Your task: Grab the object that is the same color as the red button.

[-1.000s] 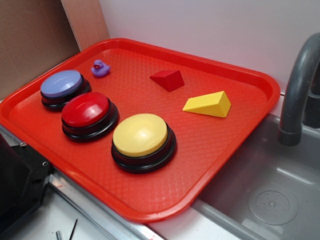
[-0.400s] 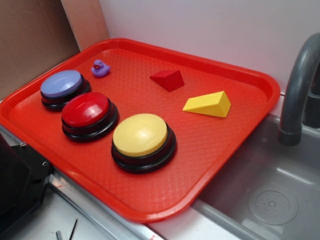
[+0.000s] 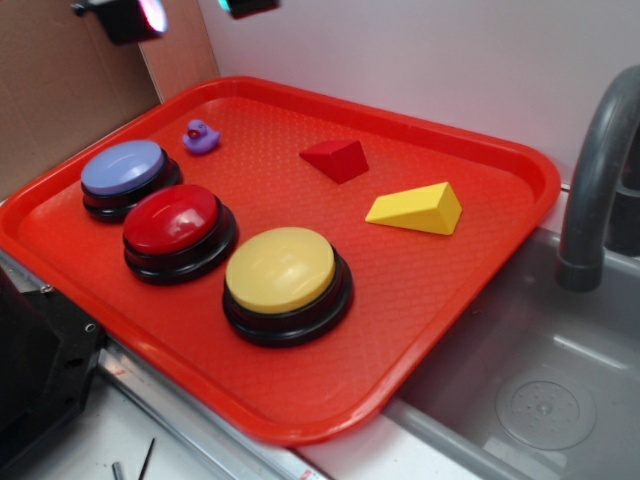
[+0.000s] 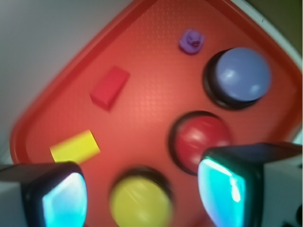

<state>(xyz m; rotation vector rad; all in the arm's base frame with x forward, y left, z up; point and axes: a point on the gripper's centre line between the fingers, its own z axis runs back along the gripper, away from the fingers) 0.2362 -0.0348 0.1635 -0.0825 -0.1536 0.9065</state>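
High above the red plastic tray (image 3: pixel 520 165), the gripper (image 4: pixel 142 194) hovers, fingers wide.
Small matte red wedge block (image 3: pixel 336 159) sits at 2 o'clock of the glossy red dome button (image 3: pixel 172 218) in the exterior view, untouched, likely for matching.

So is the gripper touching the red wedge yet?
Apart. In the exterior view the gripper is at the top edge, high above the tray; the red wedge sits alone with bare tray around it.

the exterior view is bright, evenly lit and sharp, with soft glare on the red button (image 3: pixel 171 217) and short faint shadows; the wrist view is blurred throughout, its gripper (image 4: pixel 142 194) pads glowing cyan and out of focus
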